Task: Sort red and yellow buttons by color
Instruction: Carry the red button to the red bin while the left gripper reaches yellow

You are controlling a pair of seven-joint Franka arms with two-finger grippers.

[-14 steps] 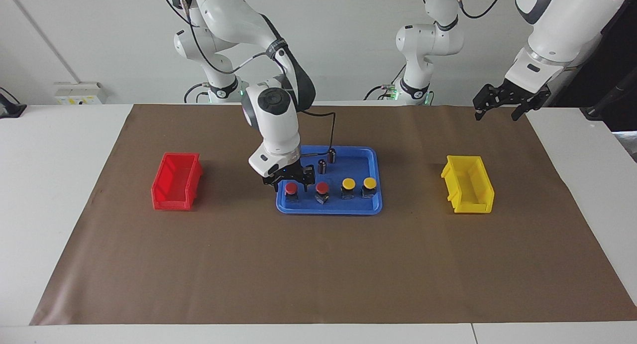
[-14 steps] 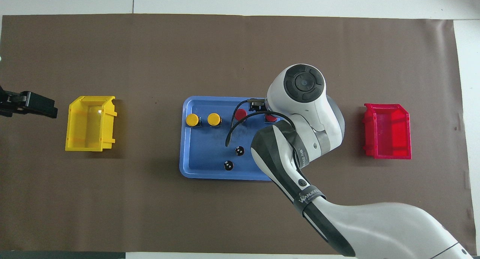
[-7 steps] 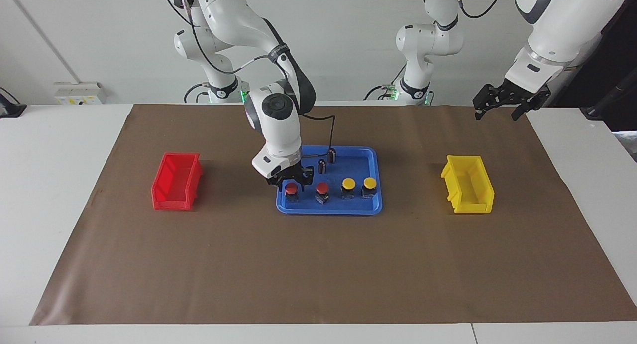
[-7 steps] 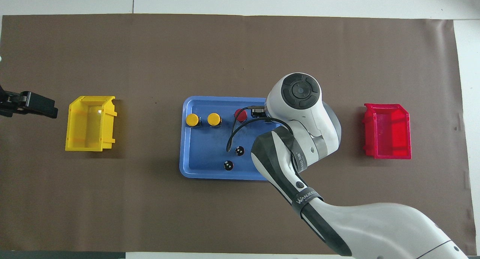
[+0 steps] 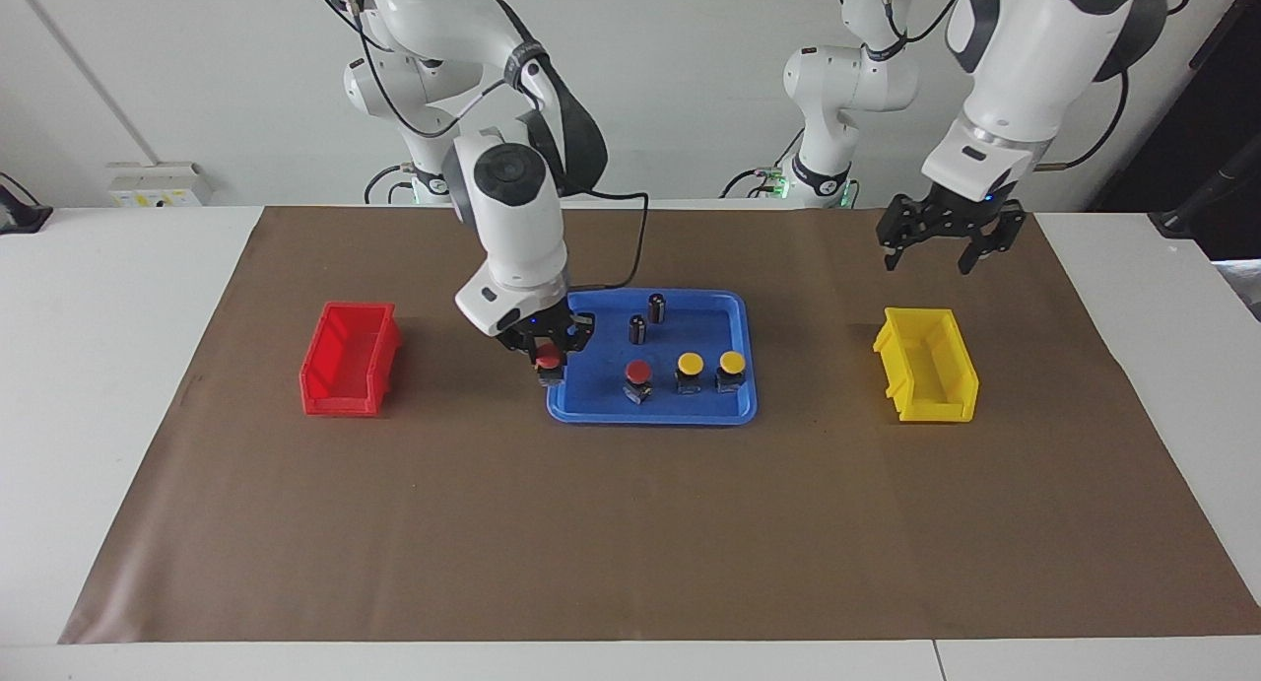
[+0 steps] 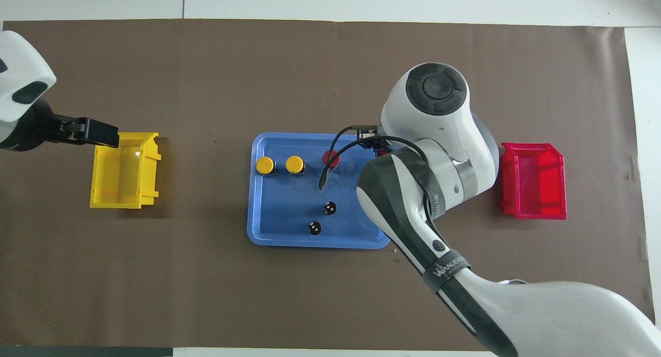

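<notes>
My right gripper [image 5: 548, 348] is shut on a red button [image 5: 548, 358] and holds it just above the blue tray [image 5: 701, 314] at the edge toward the right arm's end. In the overhead view my right wrist hides most of that gripper [image 6: 379, 148]. The second red button [image 5: 638, 371] stands in the tray beside two yellow buttons [image 5: 690, 364] [image 5: 731, 362]. They also show in the overhead view: the red button [image 6: 330, 158] and the yellow ones [image 6: 295, 164] [image 6: 265, 165]. My left gripper [image 5: 941, 245] is open and empty in the air, over the mat by the yellow bin [image 5: 926, 366].
A red bin [image 5: 350, 358] stands on the brown mat toward the right arm's end, the yellow bin [image 6: 124, 170] toward the left arm's end. Two small dark cylinders [image 5: 656, 306] [image 5: 637, 328] stand in the tray, nearer to the robots than the buttons.
My right gripper closed on the red button, lifted it off the tray and shifted it toward the red bin. My left arm swung in toward the yellow bin.
</notes>
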